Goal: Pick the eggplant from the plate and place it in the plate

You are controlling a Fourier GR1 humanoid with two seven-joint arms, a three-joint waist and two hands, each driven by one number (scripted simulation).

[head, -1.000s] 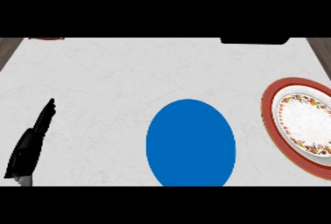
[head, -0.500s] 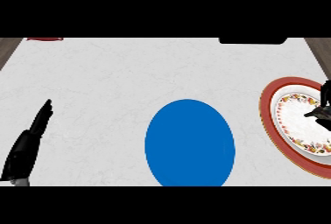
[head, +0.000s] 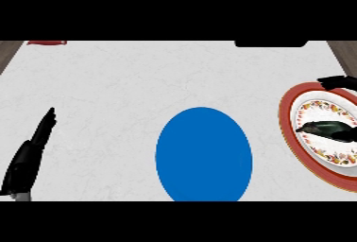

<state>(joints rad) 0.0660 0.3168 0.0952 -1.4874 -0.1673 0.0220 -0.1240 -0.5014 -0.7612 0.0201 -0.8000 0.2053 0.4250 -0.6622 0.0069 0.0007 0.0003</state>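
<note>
The right hand (head: 337,81) is barely showing: only a dark sliver is poking in at the right edge, over the far rim of the red-rimmed plate (head: 289,124), and I cannot tell whether its fingers are spread or curled. That plate is itself running off the right edge, so its far side is lost. The eggplant (head: 325,128) is over the plate's patterned centre, dark and glossy, its right end either cut off or merging with something dark at the frame's edge; hard to say which.

Compared with half a second ago, the right hand has come further in from the right edge, bringing the eggplant over the plate's middle.

Over on the near left, the left hand (head: 31,156) is resting on the white counter (head: 153,80), fingers straight and pressed together, pointing away, much as it was before. The blue plate (head: 203,154) is sitting in the near middle, well apart from both. A red object (head: 46,42) and a black one (head: 270,43) are clipped at the far edge.
</note>
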